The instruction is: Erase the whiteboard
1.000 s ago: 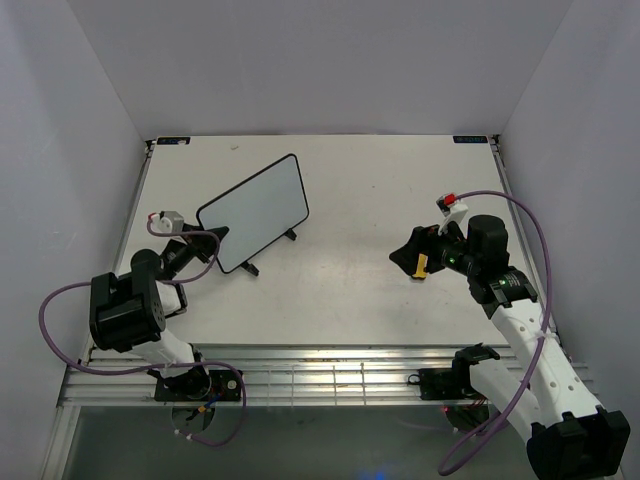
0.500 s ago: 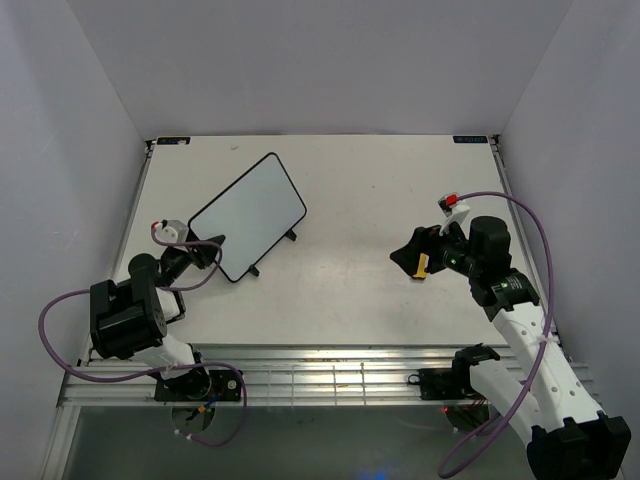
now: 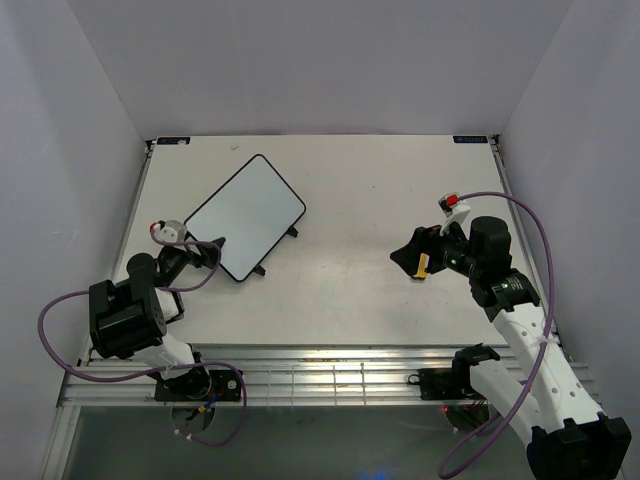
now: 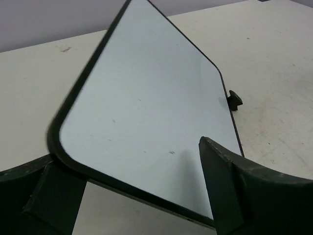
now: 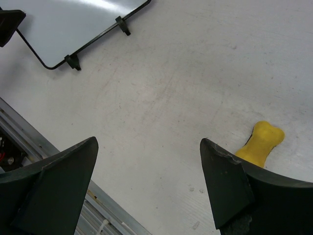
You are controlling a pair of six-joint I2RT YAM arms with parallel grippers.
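The whiteboard [image 3: 245, 214] rests on its small black feet at the left of the table, its blank white face tilted back. In the left wrist view the whiteboard [image 4: 146, 98] fills the middle of the frame, showing only a few tiny specks. My left gripper [image 3: 210, 250] is open at its near left corner, and in that same wrist view my left gripper [image 4: 132, 191] has the black frame edge running between its wide-spread fingers. My right gripper [image 3: 412, 258] hovers open over bare table at the right. The yellow bone-shaped eraser [image 5: 261, 142] lies on the table just beside its right finger [image 5: 230, 181].
A ribbed aluminium rail [image 3: 320, 375] runs along the table's near edge, also in the right wrist view as the rail [image 5: 29, 142]. White enclosure walls close in the left, back and right. The board's black foot [image 4: 235, 100] sticks out at its right side.
My left gripper went from shut on the whiteboard's corner to wide open and drew back slightly. The board swung round and tipped further back. The right arm stayed still.
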